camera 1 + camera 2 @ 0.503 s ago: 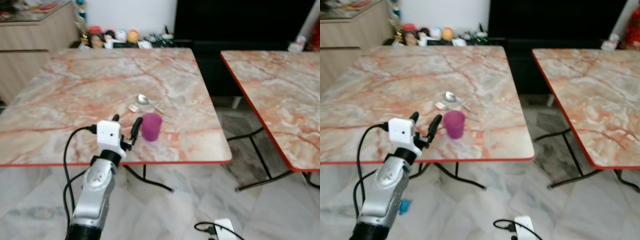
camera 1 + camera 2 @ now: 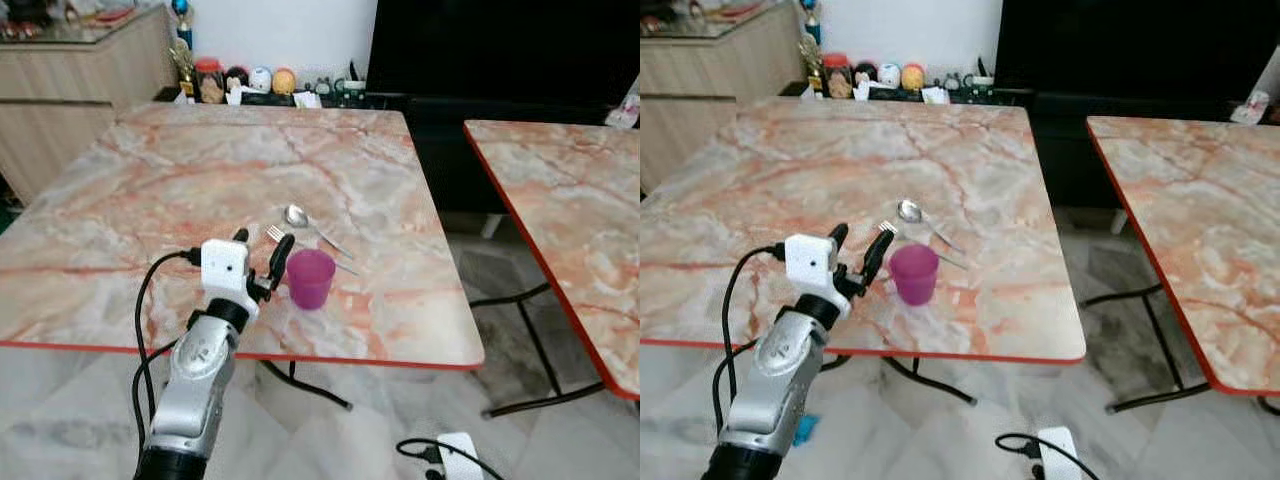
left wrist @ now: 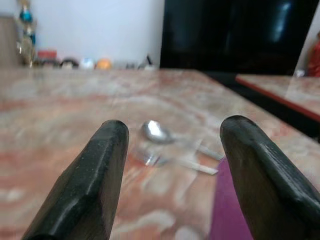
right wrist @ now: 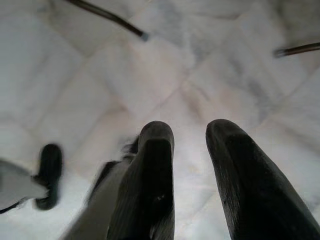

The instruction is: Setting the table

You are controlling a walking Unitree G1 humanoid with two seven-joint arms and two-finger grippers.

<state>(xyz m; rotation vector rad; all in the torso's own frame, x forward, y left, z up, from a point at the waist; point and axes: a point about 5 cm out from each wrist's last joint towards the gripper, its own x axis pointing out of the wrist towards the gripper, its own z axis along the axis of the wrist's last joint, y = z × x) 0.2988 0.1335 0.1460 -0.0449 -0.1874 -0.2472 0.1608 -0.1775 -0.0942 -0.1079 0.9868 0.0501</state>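
A purple cup (image 2: 310,278) stands upright near the front edge of the marble table (image 2: 180,180). Just behind it lie a spoon (image 2: 297,216) and a fork (image 2: 277,236), side by side. My left gripper (image 2: 260,252) hovers over the table just left of the cup, open, with nothing between its fingers. In the left wrist view the spoon (image 3: 156,132) and fork (image 3: 150,157) lie ahead between the fingers (image 3: 95,175), and the cup (image 3: 231,210) sits beside the other finger. My right gripper (image 4: 190,150) hangs over the floor, its fingers slightly parted and empty.
A second marble table (image 2: 570,210) stands to the right across a gap of tiled floor. A wooden cabinet (image 2: 70,90) is at the far left, and small figurines (image 2: 250,82) line a low shelf behind the table. A white device with cable (image 2: 450,455) lies on the floor.
The camera has shifted, so the whole scene sits lower and further right. My left gripper stays beside the cup, still open.
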